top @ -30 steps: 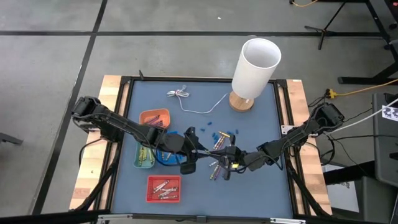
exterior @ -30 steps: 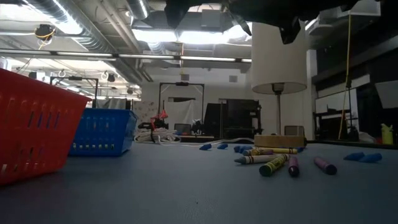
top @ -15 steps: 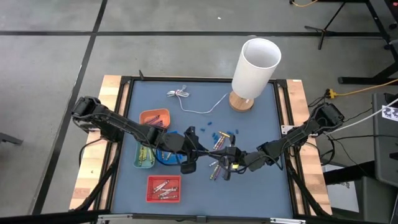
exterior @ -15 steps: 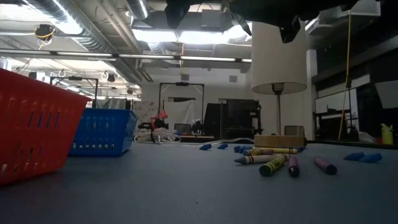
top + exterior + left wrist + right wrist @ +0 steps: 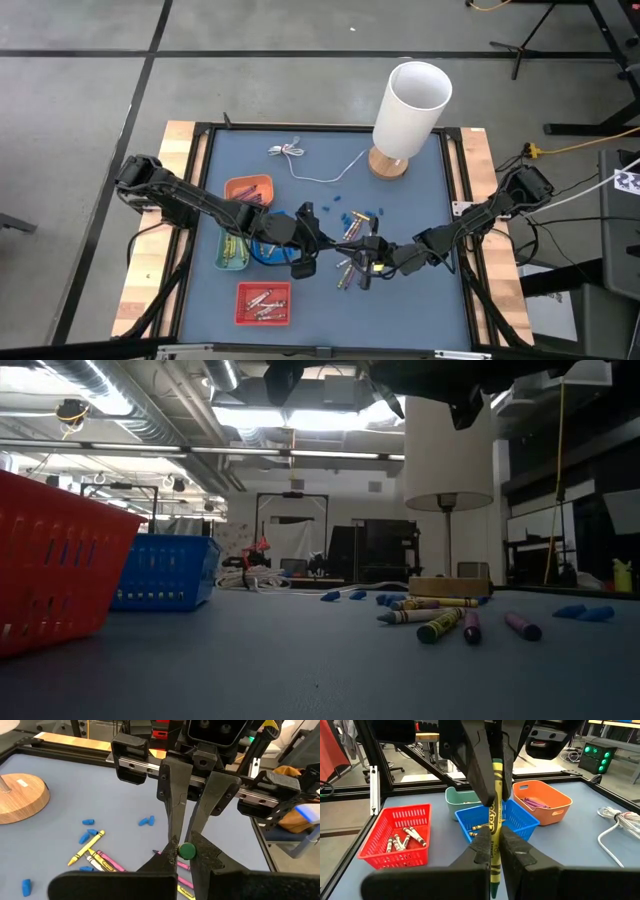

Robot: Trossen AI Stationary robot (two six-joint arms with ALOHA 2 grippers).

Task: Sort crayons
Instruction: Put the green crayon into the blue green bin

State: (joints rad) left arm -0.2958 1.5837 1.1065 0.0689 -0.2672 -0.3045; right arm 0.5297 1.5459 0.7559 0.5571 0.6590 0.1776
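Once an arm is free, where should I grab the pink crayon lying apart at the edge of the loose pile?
Grip the pink crayon at mid-length, coming straight down, fingers closing across its width. It lies flat on the mat, so only its long sides are reachable, and there seems to be a gap between it and the neighbouring crayons.

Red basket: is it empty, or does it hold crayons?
Not empty: the red basket holds several whitish crayons, visible from above too.
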